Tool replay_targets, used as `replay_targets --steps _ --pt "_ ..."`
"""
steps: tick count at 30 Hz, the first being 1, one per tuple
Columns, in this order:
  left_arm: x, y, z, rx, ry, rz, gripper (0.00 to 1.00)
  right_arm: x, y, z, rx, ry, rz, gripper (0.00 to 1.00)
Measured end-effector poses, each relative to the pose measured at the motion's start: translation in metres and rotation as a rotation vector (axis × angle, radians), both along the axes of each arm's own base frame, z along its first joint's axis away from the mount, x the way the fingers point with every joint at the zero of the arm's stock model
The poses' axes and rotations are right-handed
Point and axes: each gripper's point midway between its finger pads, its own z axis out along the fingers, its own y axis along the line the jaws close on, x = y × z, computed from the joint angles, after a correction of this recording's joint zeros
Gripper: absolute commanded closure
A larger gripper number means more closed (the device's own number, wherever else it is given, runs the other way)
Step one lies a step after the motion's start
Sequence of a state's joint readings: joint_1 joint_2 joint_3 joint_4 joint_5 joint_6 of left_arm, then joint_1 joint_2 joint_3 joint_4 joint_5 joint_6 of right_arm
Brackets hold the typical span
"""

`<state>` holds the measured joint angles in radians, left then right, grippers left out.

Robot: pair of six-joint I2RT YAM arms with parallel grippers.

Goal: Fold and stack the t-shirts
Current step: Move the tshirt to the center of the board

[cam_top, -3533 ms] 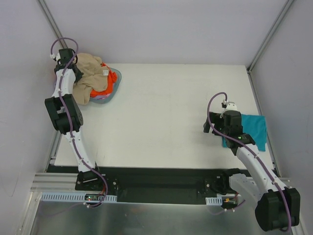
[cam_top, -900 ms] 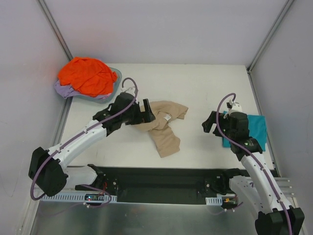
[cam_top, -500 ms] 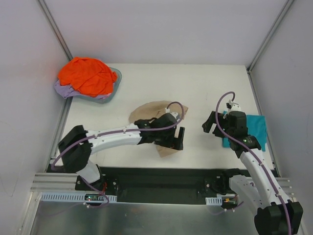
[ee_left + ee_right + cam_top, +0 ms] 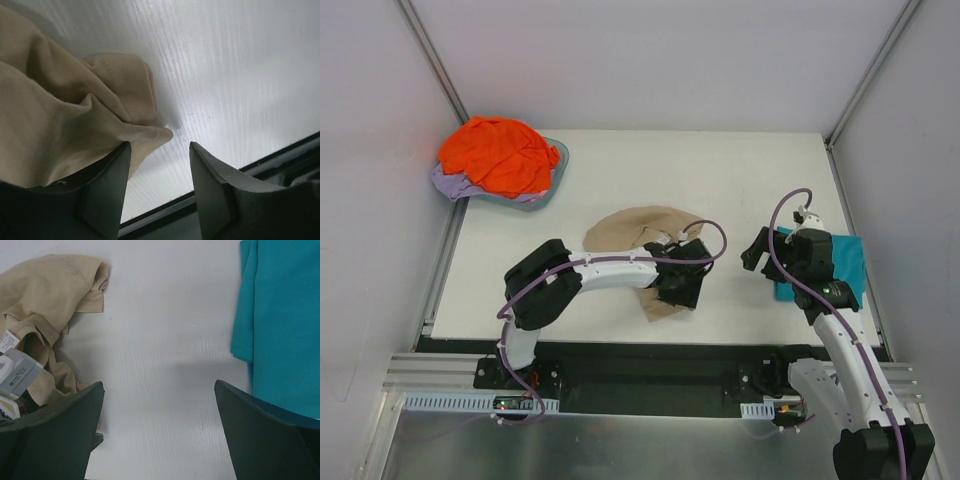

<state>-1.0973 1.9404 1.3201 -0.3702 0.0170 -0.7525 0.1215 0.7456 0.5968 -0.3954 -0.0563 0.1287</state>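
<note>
Left wrist view: we note the left gripper (image 4: 159, 150) about half open, bare table (image 4: 225, 75) showing between the jaws. The tan t-shirt (image 4: 60, 110) lies crumpled, its hem bunched against one finger (image 4: 107, 190); no pinch on it that we can see.

Right gripper (image 4: 158, 385): spread wide, holding nothing, hovering right of the tan t-shirt. Teal t-shirt (image 4: 285, 315): flat, farther right of it. Orange t-shirt (image 4: 498, 152): heaped over the lavender t-shirt (image 4: 448, 185) in the basin (image 4: 558, 165), well apart from the tan t-shirt, up-left.

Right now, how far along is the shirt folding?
Done: the teal shirt looks folded, on the right. In hand: the left gripper, jaws open, sits at the edge of the crumpled tan shirt. Left: orange shirt and lavender shirt, heaped in the basin.
</note>
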Motion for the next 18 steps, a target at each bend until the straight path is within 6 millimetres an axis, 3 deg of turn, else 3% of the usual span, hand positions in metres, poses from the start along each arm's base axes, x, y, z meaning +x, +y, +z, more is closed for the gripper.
replay_targets --steps 5,18 --pt "0.006 0.002 -0.005 0.080 -0.035 0.017 0.67 0.000 -0.001 -0.004 -0.002 0.017 -0.005 0.03" --pt "0.012 0.010 -0.010 0.166 -0.046 0.035 0.81 0.000 -0.003 -0.005 -0.002 0.025 -0.012 0.03"
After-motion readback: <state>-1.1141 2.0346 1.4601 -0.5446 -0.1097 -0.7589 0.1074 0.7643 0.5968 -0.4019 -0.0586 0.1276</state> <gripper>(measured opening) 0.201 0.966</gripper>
